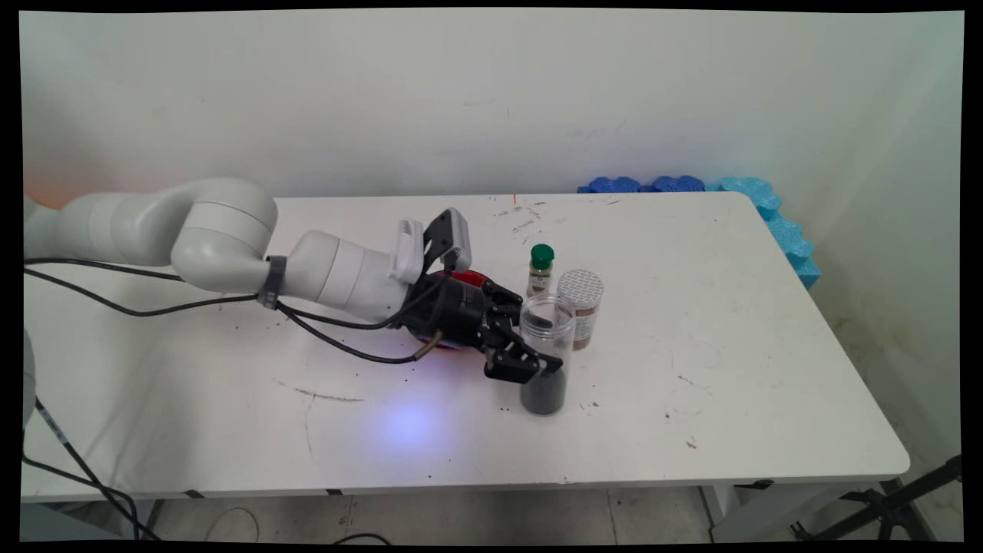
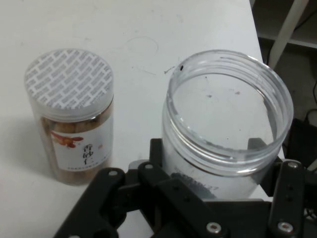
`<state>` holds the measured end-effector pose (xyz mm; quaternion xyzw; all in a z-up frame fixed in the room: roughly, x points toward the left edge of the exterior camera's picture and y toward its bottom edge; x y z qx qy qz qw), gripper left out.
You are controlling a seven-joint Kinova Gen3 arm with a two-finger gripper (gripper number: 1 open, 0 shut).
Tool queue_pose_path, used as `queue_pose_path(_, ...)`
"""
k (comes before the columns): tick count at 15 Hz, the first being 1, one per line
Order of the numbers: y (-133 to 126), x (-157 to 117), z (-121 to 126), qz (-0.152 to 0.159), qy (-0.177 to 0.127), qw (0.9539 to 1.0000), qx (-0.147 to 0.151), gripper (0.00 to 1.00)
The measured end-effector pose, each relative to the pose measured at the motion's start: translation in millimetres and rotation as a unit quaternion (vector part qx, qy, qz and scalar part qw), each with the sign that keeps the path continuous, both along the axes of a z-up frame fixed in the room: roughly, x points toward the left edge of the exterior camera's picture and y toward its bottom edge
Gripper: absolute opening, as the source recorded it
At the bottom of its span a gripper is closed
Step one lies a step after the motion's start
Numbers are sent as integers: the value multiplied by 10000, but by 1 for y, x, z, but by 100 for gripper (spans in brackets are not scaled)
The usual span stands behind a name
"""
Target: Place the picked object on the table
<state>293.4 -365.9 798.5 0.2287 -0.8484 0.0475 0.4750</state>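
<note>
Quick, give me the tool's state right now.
Tool: shut on the open clear jar, one finger on each side of its body.

Lighting: bright, even, diffuse, from overhead. Shadows: soft and faint, beneath the arm (image 1: 230, 238) on the white table (image 1: 729, 346). Wall (image 1: 491, 100): slightly dimmer toward the corners. Glare: pale highlights along the clear jar (image 2: 228, 134) rim.
</note>
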Motion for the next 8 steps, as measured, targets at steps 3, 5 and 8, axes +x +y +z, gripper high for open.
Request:
queue_pose_path(3, 0, -1, -4, 14, -13, 10000, 1, 0)
queue_pose_path(5, -1, -2, -6, 28, -18, 10000, -4, 0)
queue_pose_path(8, -2, -3, -8, 50, -26, 10000, -14, 100)
